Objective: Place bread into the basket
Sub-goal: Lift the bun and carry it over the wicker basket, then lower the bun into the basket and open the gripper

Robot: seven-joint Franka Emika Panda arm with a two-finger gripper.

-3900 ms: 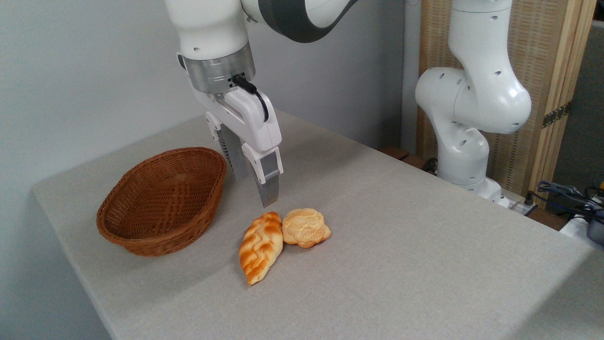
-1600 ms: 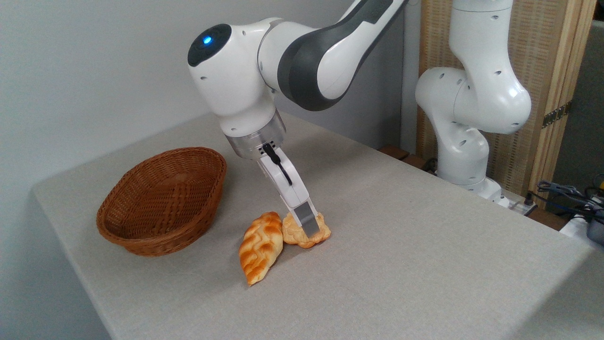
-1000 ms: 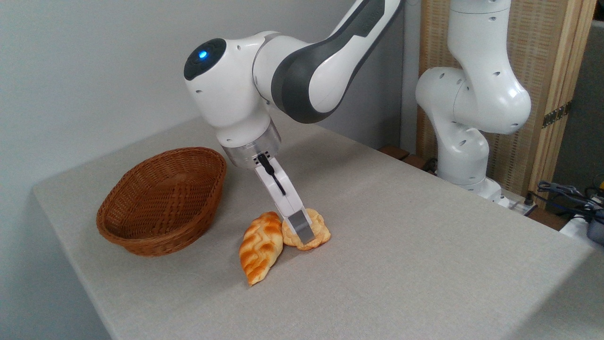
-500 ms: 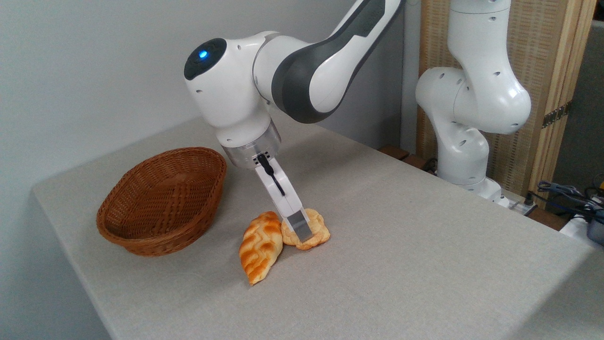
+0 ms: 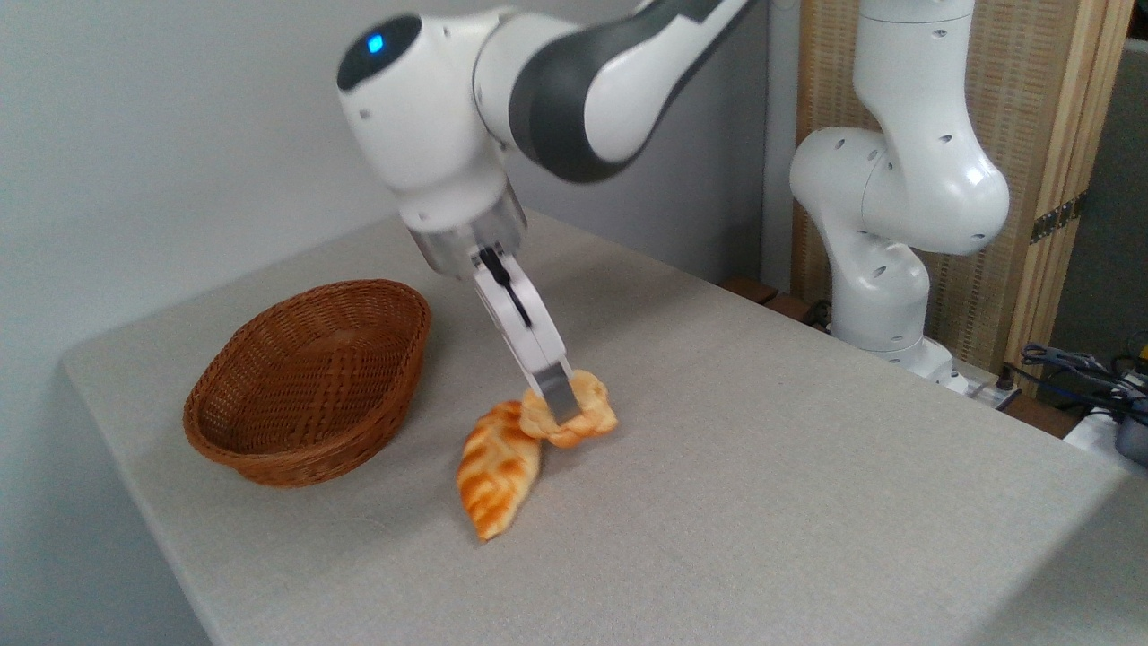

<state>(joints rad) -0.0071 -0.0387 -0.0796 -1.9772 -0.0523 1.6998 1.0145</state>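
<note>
Metal gripper (image 5: 563, 408) pinches the bread (image 5: 574, 420) tightly.

A long orange-brown braided loaf (image 5: 498, 480) lies on the grey table (image 5: 762, 502), near the middle of the picture. A wooden screen (image 5: 1045, 117) stands at the upper right. Some dark cables (image 5: 1072, 368) lie at the right edge. A pale wall (image 5: 161, 135) fills the upper left.

One fixed cam, high front-corner, angled down on table (image 5: 717, 502), mid-range
</note>
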